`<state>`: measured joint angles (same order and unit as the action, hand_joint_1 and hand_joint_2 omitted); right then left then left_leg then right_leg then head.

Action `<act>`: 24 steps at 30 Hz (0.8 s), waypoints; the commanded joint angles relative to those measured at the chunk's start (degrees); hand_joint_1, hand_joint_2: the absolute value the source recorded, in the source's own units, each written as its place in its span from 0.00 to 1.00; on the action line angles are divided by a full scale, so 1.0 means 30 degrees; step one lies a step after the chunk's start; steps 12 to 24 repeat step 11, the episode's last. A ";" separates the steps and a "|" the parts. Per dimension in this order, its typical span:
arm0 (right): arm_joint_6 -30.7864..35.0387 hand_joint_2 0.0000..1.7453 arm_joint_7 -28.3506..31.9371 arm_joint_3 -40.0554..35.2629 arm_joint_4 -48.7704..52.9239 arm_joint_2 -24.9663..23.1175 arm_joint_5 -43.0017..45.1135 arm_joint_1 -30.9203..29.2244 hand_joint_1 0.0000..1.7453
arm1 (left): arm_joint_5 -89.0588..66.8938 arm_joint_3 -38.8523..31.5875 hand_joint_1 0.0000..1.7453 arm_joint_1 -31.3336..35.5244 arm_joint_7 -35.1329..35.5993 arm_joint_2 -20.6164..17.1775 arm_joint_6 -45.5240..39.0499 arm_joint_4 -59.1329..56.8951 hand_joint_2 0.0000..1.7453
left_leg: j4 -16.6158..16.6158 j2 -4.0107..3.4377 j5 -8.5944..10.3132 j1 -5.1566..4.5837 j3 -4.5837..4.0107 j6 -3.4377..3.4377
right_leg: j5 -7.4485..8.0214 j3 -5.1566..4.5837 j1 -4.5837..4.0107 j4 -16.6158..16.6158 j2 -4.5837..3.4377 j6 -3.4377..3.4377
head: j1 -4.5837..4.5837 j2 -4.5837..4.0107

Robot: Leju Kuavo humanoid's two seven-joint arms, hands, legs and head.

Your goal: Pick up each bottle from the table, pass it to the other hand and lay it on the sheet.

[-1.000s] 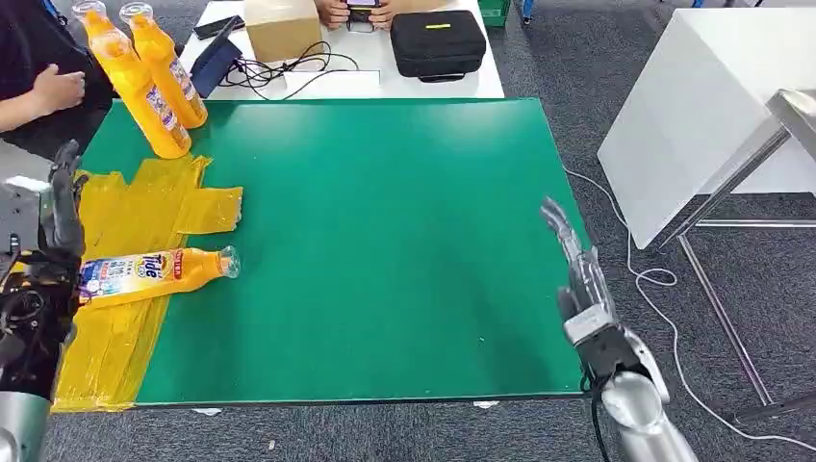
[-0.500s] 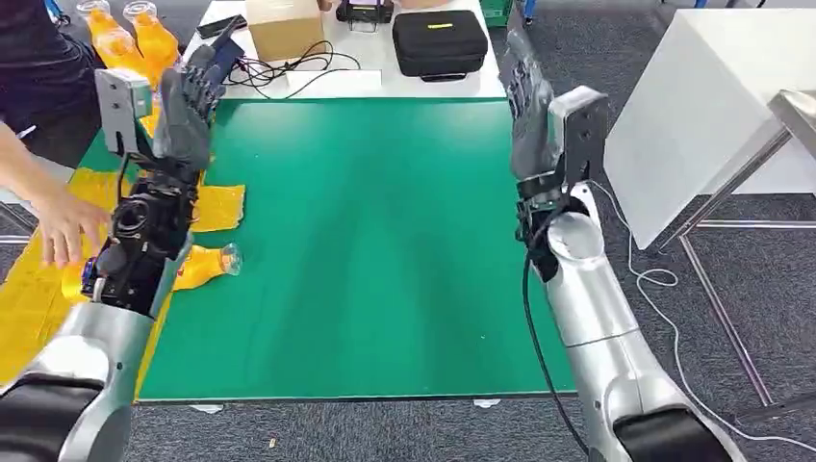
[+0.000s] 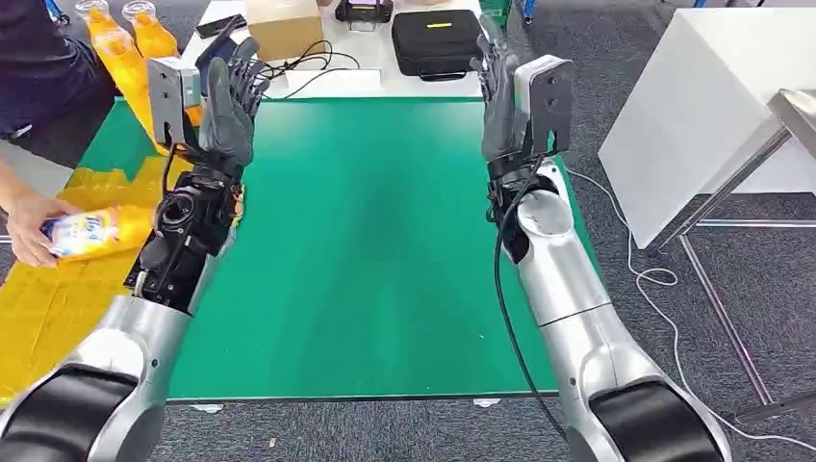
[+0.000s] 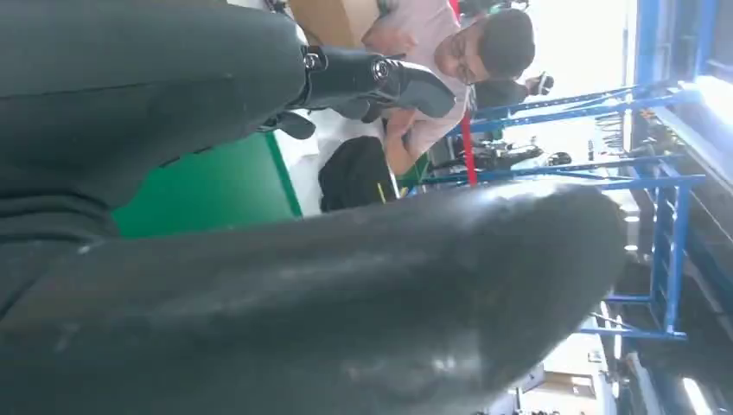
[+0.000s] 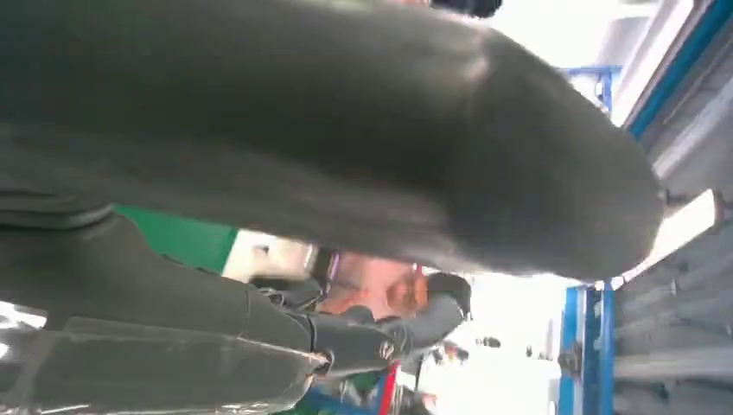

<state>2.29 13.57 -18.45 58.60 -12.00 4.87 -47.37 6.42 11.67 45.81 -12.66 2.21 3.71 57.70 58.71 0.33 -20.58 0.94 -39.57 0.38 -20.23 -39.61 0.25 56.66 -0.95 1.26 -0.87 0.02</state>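
Green covers most of the tabletop [image 3: 385,241], and a yellow sheet [image 3: 58,289] lies along its left side. Both silver arms are raised up over the green. The left hand [image 3: 229,111] is high above the far left part of the tabletop, with its fingers pointing up and a little apart, and it holds nothing. The right hand [image 3: 498,96] is up just the same near the far right part, fingers pointing up and apart, with nothing in it.

A person [image 3: 43,87] in dark clothes stands at the left edge. The person's hand [image 3: 24,229] holds one bottle [image 3: 91,231], orange with a Tide label, on its side over the sheet. That bottle is low and to the left of the left hand, well apart from it, and very far from the right hand.

Three more bottles [image 3: 120,43] stand at the far left corner, just behind and left of the left hand. They touch no hand.

Past the green is a white table [image 3: 337,82] with a black case [image 3: 436,40], a brown box [image 3: 281,24] and some black cords [image 3: 298,63]. A white block [image 3: 693,106] stands on the grey floor to the right.

In the left wrist view, the dark fingers [image 4: 380,82] are close up, with green behind them.
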 commanded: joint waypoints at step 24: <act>-0.1080 0.00 -0.0153 -0.1262 -0.0948 0.0489 -0.1522 0.0528 0.00 | -0.0961 0.0540 0.00 0.1224 0.0389 -0.0116 0.1314 -0.3043 0.00 | -0.0009 0.0011 -0.0014 -0.0005 0.0053 0.0005 | -0.0023 0.0052 -0.0002 -0.0005 0.0033 -0.0004 | 0.0000 0.0000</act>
